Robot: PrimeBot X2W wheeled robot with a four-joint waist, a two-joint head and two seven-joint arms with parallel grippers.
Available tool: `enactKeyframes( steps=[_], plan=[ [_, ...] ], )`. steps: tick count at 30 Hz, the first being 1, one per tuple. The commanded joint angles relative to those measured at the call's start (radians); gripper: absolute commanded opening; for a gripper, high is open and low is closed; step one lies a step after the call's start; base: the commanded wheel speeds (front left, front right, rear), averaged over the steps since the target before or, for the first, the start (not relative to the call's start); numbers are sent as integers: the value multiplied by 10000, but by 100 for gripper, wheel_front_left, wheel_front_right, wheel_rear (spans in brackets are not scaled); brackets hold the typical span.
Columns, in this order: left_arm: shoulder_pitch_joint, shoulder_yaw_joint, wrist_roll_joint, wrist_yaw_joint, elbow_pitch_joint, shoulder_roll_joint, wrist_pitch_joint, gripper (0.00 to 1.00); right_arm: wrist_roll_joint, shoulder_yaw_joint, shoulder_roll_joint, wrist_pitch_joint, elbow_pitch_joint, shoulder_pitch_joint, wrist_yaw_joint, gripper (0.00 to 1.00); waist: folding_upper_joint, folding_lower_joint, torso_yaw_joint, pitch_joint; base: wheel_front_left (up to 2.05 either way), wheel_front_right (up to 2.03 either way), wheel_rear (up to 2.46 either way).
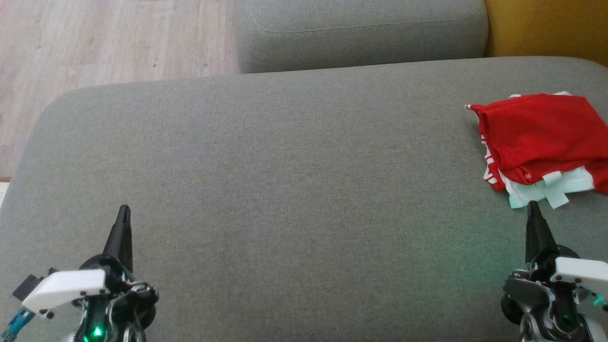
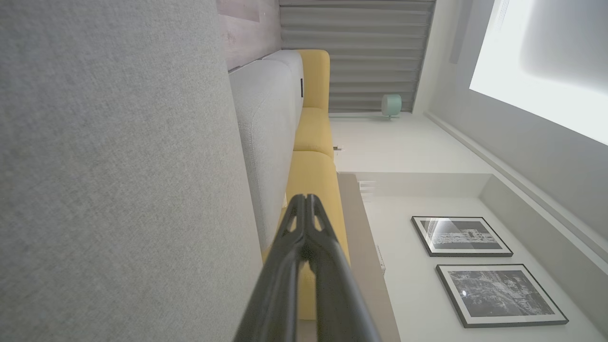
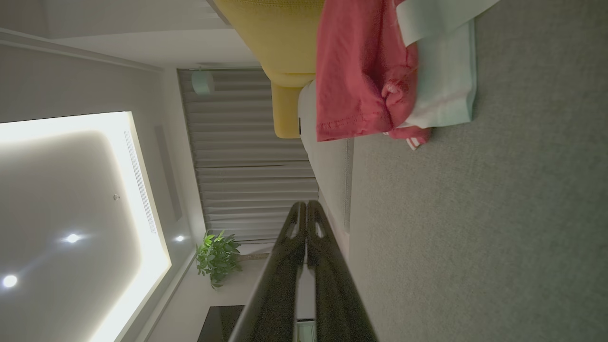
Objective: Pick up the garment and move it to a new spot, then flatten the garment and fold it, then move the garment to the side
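Note:
The garment (image 1: 541,140) is a red piece with white and pale mint parts, lying folded at the far right of the grey cushion (image 1: 285,190). In the right wrist view the garment (image 3: 365,76) sits at the top, ahead of the fingers. My right gripper (image 1: 533,205) is shut and empty, its tip just short of the garment's near pale edge. Over the cushion's near left part, my left gripper (image 1: 124,209) is shut with nothing in it, far from the garment. Each wrist view shows its own gripper, left (image 2: 306,197) and right (image 3: 306,203), with fingers pressed together.
A second grey cushion (image 1: 361,33) lies beyond the far edge, with a yellow seat (image 1: 546,28) at the back right. Wooden floor (image 1: 95,42) runs along the far left. The grey cushion's rounded left edge drops off near my left arm.

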Motion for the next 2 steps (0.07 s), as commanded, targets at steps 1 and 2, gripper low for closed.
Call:
enactKeyframes(
  steps=[1,2],
  plan=[
    [-536,322,-36,-73,-263,91,93,0,72,173,-119,57,-386,-524,-9,0,-1,0,0,0,0,0,0],
    [-536,324,-35,-73,-263,90,94,0,70,171,-118,58,-386,-524,-9,0,-1,0,0,0,0,0,0]
  ],
)
